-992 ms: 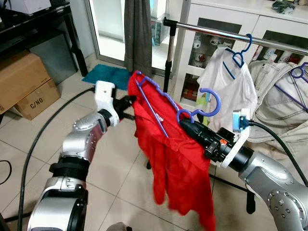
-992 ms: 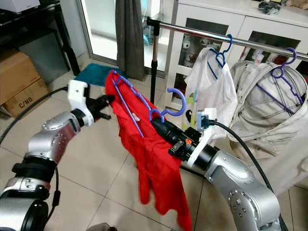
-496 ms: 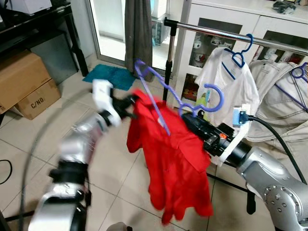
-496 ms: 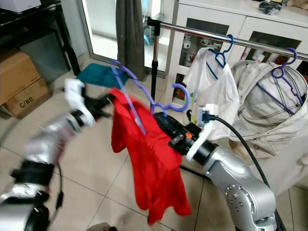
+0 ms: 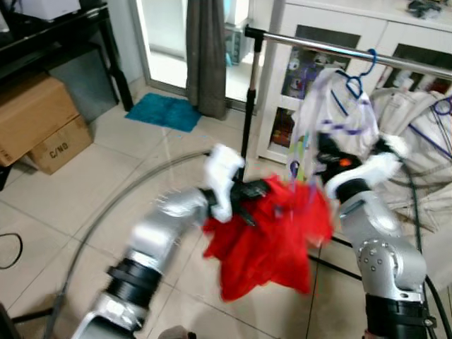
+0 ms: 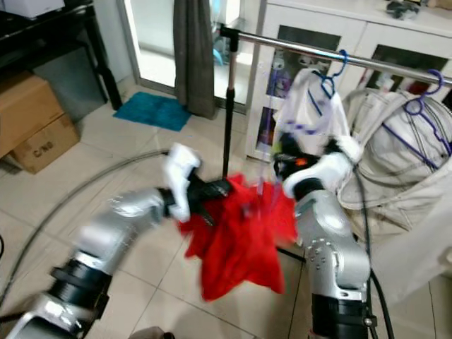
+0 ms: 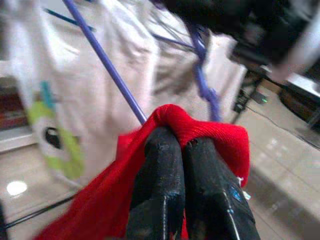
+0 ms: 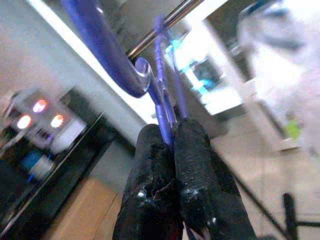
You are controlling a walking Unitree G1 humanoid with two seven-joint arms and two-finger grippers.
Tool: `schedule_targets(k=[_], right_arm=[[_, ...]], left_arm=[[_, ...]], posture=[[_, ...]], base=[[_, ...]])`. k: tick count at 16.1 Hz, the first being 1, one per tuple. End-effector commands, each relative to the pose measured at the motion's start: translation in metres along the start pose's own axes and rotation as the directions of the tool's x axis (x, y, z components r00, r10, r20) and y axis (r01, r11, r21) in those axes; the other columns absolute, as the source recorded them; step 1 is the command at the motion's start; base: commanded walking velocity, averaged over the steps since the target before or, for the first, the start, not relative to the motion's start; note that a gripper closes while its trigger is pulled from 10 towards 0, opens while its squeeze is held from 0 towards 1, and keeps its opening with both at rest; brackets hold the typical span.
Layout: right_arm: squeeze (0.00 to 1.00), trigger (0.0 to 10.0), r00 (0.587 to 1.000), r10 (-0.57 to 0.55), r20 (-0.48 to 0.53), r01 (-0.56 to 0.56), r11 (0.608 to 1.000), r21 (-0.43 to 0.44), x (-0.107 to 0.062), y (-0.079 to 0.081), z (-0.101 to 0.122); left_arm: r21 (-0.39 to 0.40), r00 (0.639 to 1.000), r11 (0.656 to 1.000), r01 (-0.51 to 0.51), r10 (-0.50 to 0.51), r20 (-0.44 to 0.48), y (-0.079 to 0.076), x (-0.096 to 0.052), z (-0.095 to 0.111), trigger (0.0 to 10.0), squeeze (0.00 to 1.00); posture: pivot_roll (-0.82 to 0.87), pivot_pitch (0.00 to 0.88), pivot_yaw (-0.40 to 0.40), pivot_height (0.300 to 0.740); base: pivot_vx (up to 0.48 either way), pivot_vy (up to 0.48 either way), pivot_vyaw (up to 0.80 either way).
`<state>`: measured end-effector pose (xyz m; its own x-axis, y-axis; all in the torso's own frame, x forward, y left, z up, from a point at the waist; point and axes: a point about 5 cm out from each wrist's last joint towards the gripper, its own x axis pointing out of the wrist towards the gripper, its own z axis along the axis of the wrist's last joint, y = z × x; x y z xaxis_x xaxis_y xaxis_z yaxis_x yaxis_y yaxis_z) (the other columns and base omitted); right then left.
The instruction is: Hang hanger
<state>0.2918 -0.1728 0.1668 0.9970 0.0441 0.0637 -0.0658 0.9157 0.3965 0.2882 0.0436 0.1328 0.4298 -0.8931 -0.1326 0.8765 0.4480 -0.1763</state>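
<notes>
Both claws are pinching: below the rack rail point(image 5: 332, 49), the left gripper point(image 7: 182, 165) nips the red shirt point(image 5: 272, 236) while the right gripper point(image 8: 172, 150) squeezes the purple hanger point(image 8: 107, 47), not yet hooked on.

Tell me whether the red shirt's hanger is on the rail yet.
Not yet. The right pincer grips the hanger with its hook short of the rail.

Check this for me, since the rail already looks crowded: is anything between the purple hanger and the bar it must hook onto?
Nothing visible blocks it. The right claw grips the purple hanger just below the metal rail. The white shirt hangs close beside, so it may brush. The left claw pinches the red shirt.
</notes>
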Motion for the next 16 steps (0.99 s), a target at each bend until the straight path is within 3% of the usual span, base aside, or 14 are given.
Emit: schedule_targets(k=[1, 4, 6, 7, 8, 10, 11, 13, 14, 15, 16], right_arm=[[0.00, 0.0, 0.998, -0.053, 0.021, 0.053, 0.998, -0.019, 0.000, -0.008, 0.002], [0.00, 0.0, 0.988, -0.153, -0.015, 0.150, 0.982, -0.116, -0.009, -0.027, -0.009], [0.00, 10.0, 0.976, -0.191, -0.107, 0.162, 0.959, -0.233, -0.020, -0.036, -0.024], [0.00, 10.0, 0.976, -0.185, -0.113, 0.152, 0.955, -0.256, -0.023, -0.037, -0.026], [0.00, 10.0, 0.960, -0.216, -0.180, 0.148, 0.934, -0.326, -0.033, -0.042, -0.037], [0.00, 10.0, 0.928, -0.285, -0.241, 0.165, 0.893, -0.419, -0.059, -0.052, -0.051], [0.00, 10.0, 0.930, -0.265, -0.254, 0.154, 0.910, -0.386, -0.062, -0.050, -0.053], [0.00, 10.0, 0.937, -0.286, -0.200, 0.199, 0.909, -0.366, -0.071, -0.046, -0.050], [0.00, 10.0, 0.937, -0.308, -0.163, 0.240, 0.909, -0.341, -0.071, -0.042, -0.047], [0.00, 10.0, 0.938, -0.313, -0.152, 0.266, 0.926, -0.268, -0.070, -0.035, -0.044], [0.00, 10.0, 0.956, -0.247, -0.156, 0.223, 0.962, -0.155, -0.067, -0.023, -0.041]], left_arm=[[0.013, 0.999, 0.999, -0.035, 0.035, 0.017, 0.001, -0.002, 0.005, 0.0, 0.00], [-0.016, 0.993, 0.994, -0.108, 0.108, 0.047, 0.011, -0.016, 0.010, 0.0, 0.00], [-0.025, 0.965, 0.966, -0.257, 0.258, 0.040, 0.026, -0.037, 0.005, 0.3, 0.00], [-0.020, 0.954, 0.955, -0.297, 0.298, 0.034, 0.029, -0.041, 0.003, 0.3, 0.00], [0.007, 0.897, 0.897, -0.441, 0.441, 0.009, 0.042, -0.055, -0.006, 10.0, 0.00], [0.017, 0.822, 0.822, -0.569, 0.568, 0.024, 0.047, -0.069, -0.014, 10.0, 0.00], [0.017, 0.816, 0.816, -0.578, 0.577, 0.038, 0.046, -0.069, -0.015, 10.0, 0.00], [0.031, 0.739, 0.743, -0.669, 0.661, 0.129, 0.046, -0.072, -0.014, 10.0, 0.00], [0.008, 0.717, 0.722, -0.692, 0.686, 0.128, 0.048, -0.075, -0.017, 10.0, 0.00], [0.017, 0.684, 0.688, -0.725, 0.718, 0.127, 0.051, -0.077, -0.020, 10.0, 0.00], [0.005, 0.671, 0.677, -0.736, 0.729, 0.136, 0.051, -0.077, -0.020, 10.0, 0.00]], posture=[[-0.09, 0.000, 0.024, 0.740], [-0.08, 0.000, 0.030, 0.740], [-0.09, 0.000, 0.039, 0.740], [-0.09, 0.000, 0.039, 0.740], [-0.09, 0.000, 0.037, 0.740], [-0.08, 0.000, 0.030, 0.740], [-0.09, 0.000, 0.032, 0.740], [-0.09, 0.000, 0.039, 0.740], [-0.10, 0.000, 0.045, 0.740], [-0.11, 0.000, 0.048, 0.740], [-0.12, 0.000, 0.049, 0.740]], base=[[0.000, 0.000, 0.00], [0.000, 0.000, 0.00], [0.000, 0.000, 0.00], [0.000, 0.000, 0.00], [0.000, 0.000, 0.00], [0.000, 0.000, -0.80], [0.000, 0.000, -0.80], [0.000, 0.000, -0.80], [0.000, 0.000, -0.80], [0.000, 0.000, -0.80], [0.000, 0.000, -0.80]])
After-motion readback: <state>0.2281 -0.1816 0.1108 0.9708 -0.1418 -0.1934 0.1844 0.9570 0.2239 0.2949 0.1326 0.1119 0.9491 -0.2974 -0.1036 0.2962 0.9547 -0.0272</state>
